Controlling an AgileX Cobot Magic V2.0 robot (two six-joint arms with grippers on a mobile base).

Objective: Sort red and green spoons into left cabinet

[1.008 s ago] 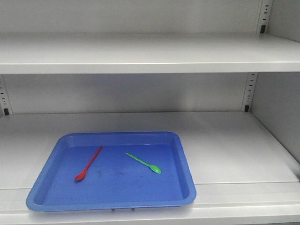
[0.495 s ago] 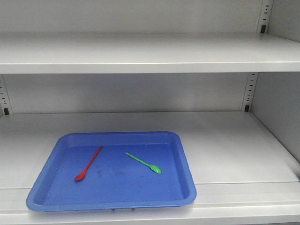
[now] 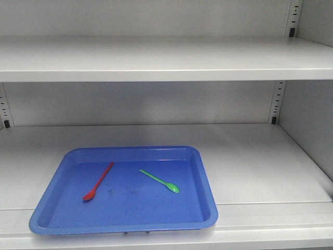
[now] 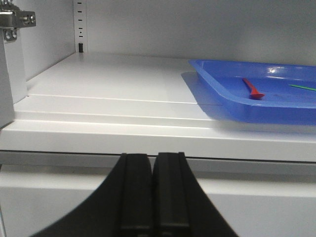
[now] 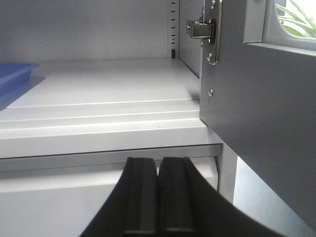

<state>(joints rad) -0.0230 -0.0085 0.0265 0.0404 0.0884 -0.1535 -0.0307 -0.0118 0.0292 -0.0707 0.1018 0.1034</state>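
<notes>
A red spoon (image 3: 98, 182) and a green spoon (image 3: 159, 181) lie apart inside a blue tray (image 3: 123, 226) on the lower cabinet shelf. In the left wrist view the tray (image 4: 232, 106) sits far right with the red spoon (image 4: 253, 89) and the green spoon's handle (image 4: 302, 87) in it. My left gripper (image 4: 153, 157) is shut and empty, below and in front of the shelf edge. My right gripper (image 5: 158, 161) is shut and empty, also below the shelf edge; a corner of the tray (image 5: 12, 76) shows at far left. Neither gripper shows in the front view.
An upper shelf (image 3: 166, 67) spans the cabinet above the tray. The open right cabinet door (image 5: 266, 113) with its hinge (image 5: 202, 29) stands close to my right gripper. A left door hinge (image 4: 15, 20) shows at the left wrist view's top left.
A small dark shape at the front view's right edge, near the shelf front, is still in view. The tray and spoons have not moved.
</notes>
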